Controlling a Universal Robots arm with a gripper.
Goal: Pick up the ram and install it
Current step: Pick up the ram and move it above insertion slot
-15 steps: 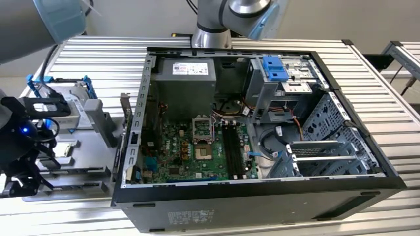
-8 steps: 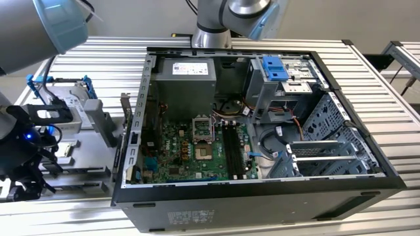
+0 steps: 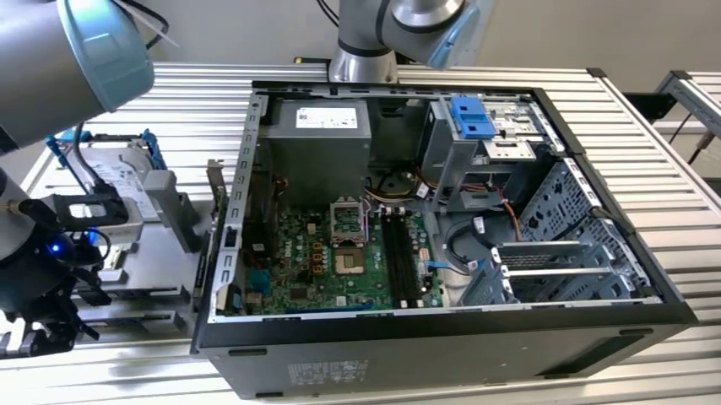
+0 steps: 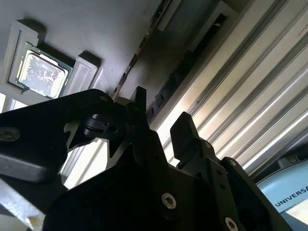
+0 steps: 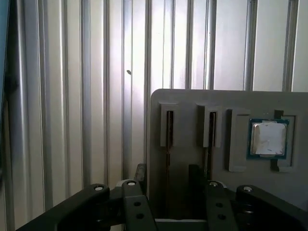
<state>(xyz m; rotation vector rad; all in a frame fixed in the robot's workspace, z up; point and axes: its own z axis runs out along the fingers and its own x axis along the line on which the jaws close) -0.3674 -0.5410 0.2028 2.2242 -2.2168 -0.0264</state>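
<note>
hovering over the grey holder tray (image 5: pixel 187 103), the gripper (image 5: pixel 167 171) has its black fingers (image 5: pixel 195 175) spread apart and grips nothing. the ram (image 5: pixel 169 130) stands on edge in a slot of the tray, in line with the gap between the fingers. a second stick (image 5: pixel 211 130) fills the next slot, and a silver processor (image 5: pixel 268 138) lies in the tray's pocket beyond.

Exterior view: high, angled down into computer case (image 3: pixel 451 359). Both wrist views: close behind hand (image 5: pixel 167 171) (image 4: pixel 160 107), sharing processor (image 5: pixel 268 138) (image 4: pixel 41 73).

Drive cage (image 3: pixel 460 160) just beside memory slots (image 3: pixel 397 249)
</note>
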